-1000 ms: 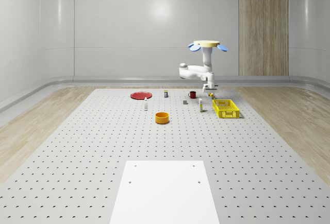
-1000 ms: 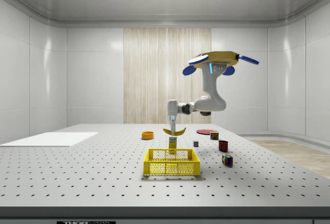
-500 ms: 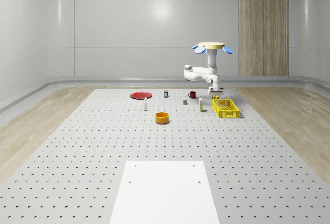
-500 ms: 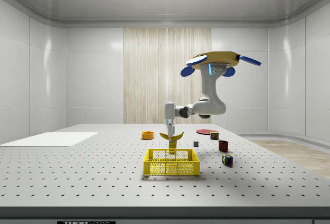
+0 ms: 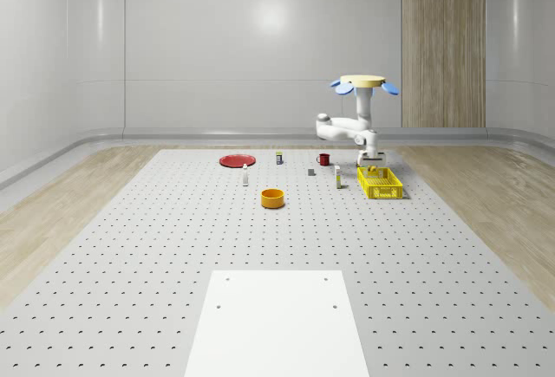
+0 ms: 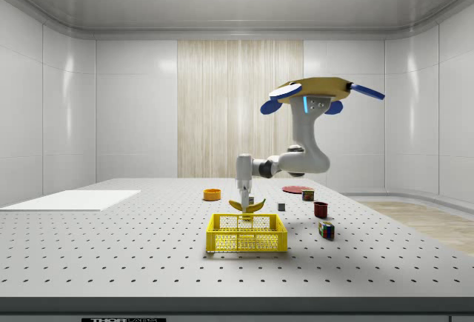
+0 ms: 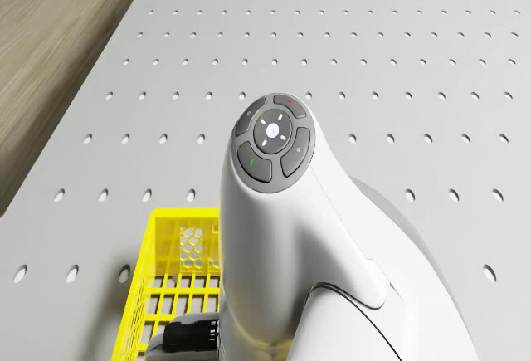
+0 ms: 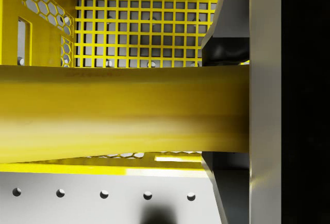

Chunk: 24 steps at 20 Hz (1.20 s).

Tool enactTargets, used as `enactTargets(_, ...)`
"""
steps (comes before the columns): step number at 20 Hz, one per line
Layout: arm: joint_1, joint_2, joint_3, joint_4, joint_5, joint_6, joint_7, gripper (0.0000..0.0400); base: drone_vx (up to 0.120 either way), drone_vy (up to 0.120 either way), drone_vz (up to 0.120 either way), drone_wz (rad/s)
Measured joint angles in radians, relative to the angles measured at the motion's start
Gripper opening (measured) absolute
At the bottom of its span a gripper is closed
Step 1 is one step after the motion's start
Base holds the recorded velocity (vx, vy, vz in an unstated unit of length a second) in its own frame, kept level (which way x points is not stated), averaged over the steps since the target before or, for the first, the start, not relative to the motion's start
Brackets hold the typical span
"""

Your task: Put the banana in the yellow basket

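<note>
Above the basket: yellow curved banana (image 6: 247, 206) hangs just over the rim of the yellow plastic mesh basket (image 6: 246, 234), apart from the basket floor, held level with its tips turned up in the side view.
Landmark: the yellow basket sits on the grey perforated worktop (image 5: 173, 247); all places below are given from it.
Fingers: the two-finger gripper (image 6: 243, 199) points straight down over the basket, clamped on the banana at its middle; in the wrist view the banana (image 8: 118, 113) crosses in front of the basket's grid floor (image 8: 139, 33) and meets one dark finger (image 8: 227, 54).
Arm: white jointed arm (image 6: 285, 163) reaches from the drone out over the basket; its wrist link with the button pad (image 7: 274, 141) shows in the drone view with a basket corner (image 7: 170, 278) beneath it.
Drone: quadrotor with tan body and blue rotors (image 6: 320, 92) hovers in the air, higher than the basket and off to the side view's right of it, slightly tilted.
Near the basket, side view's right: small multicoloured cube (image 6: 326, 230), dark red mug (image 6: 321, 209).
Beyond the basket, side view: orange round bowl (image 6: 212, 195), small grey block (image 6: 281, 206), red flat plate (image 6: 296, 189).
Whole-scene view: basket (image 5: 380, 183) with the orange bowl (image 5: 273, 198) well to its left; red plate (image 5: 237, 160) further left and back.
Far from the basket: white rectangular panel (image 5: 277, 321) lying on the worktop.
</note>
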Motion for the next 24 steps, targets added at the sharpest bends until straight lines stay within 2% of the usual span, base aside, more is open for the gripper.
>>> enactTargets(2,0.000,-0.001,0.000,0.000,0.001,0.001,0.000,0.0194,0.000,0.120,-0.100,0.000)
enactTargets(8,-0.001,-0.005,-0.001,0.000,0.001,0.005,0.001,0.0194,0.000,0.107,0.000,0.000)
enactTargets(24,-0.026,-0.006,-0.206,0.042,-0.195,0.071,-0.020,0.0193,0.000,0.000,0.000,0.000)
